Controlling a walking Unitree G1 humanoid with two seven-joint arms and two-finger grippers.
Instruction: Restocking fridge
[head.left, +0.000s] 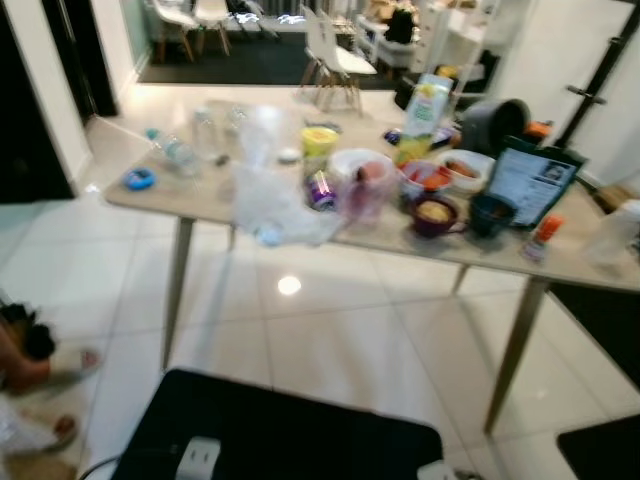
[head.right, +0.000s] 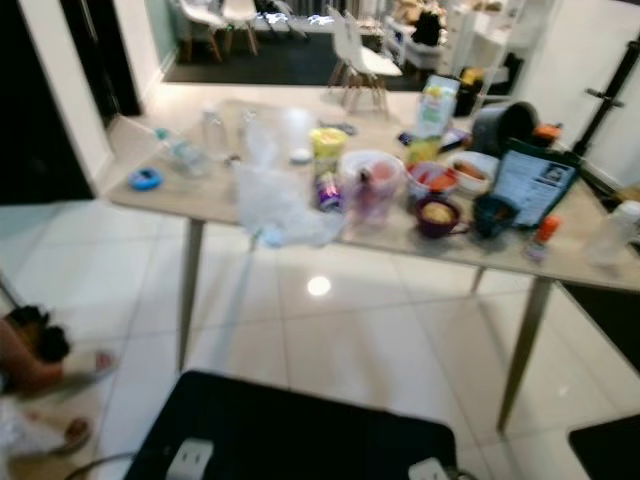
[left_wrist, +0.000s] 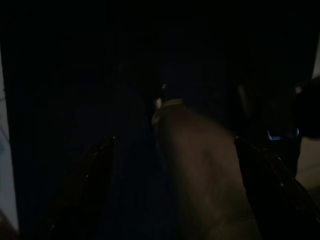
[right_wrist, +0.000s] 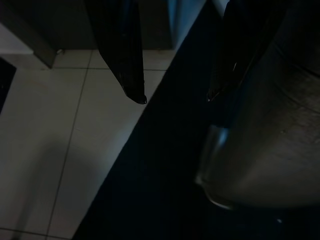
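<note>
Left eye view: looking, through some blur, at a long pale table (head.left: 200, 195) standing on white floor tiles (head.left: 330, 340). Crowding the table's right half, the groceries: a tall carton (head.left: 427, 108) standing upright toward the table's far edge, a yellow tub (head.left: 319, 148) near the table's middle, a clear pinkish container (head.left: 362, 183) just beside it, white bowls (head.left: 462, 168), a purple bowl (head.left: 436, 214) and a dark cup (head.left: 490, 213) nearer the table's front edge. Lying on the table's left half: a plastic bottle (head.left: 172, 150) and a small blue object (head.left: 139, 179). Spilling over the table's front edge: a crumpled clear bag (head.left: 270, 205). Standing beyond the table's far side: white chairs (head.left: 335, 55).

Right eye view: showing the same table, with a small orange-capped bottle (head.right: 543, 237) sitting at the table's front right edge.

Left wrist view: very dark; making out the left gripper (left_wrist: 175, 141) hanging away from the table, fingers spread wide, gripping nothing.

Right wrist view: right gripper (right_wrist: 175, 99) hanging over pale tiles and a black surface, away from the table, fingertips parted and empty.
</note>
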